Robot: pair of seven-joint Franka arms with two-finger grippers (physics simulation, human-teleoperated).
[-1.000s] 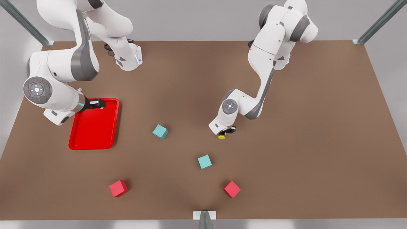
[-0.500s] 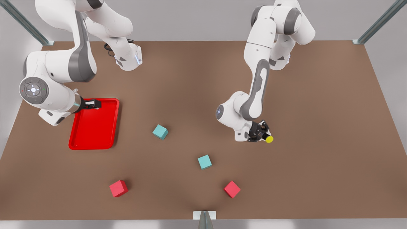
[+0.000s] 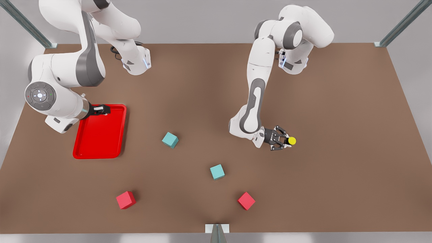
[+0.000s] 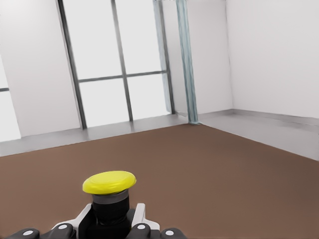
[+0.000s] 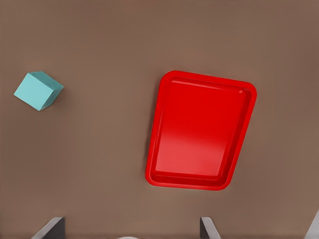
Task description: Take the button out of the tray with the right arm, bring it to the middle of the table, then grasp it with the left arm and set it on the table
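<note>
The button point(image 3: 292, 140), with its yellow cap and black base, is clamped in my left gripper point(image 3: 285, 141) just above the table point(image 3: 337, 135), right of centre in the front view. The gripper lies nearly level, pointing to the front view's right. In the left wrist view the button point(image 4: 109, 182) stands up between the pads point(image 4: 139, 215) of that gripper point(image 4: 112, 226). My right gripper point(image 3: 102, 109) hangs open over the far end of the red tray point(image 3: 101, 138). From the right wrist view the tray point(image 5: 199, 129) is bare inside, with the fingertips point(image 5: 50, 228) spread wide.
Two teal cubes point(image 3: 169, 139) point(image 3: 217, 171) and two red cubes point(image 3: 126, 200) point(image 3: 246, 200) lie across the table's middle and front. One teal cube point(image 5: 38, 90) appears beside the tray in the right wrist view. A metal post point(image 3: 217, 233) stands at the front edge.
My left arm has swung the button from the table's middle toward the front view's right and turned its wrist level. The right arm stayed over the tray's far end.
</note>
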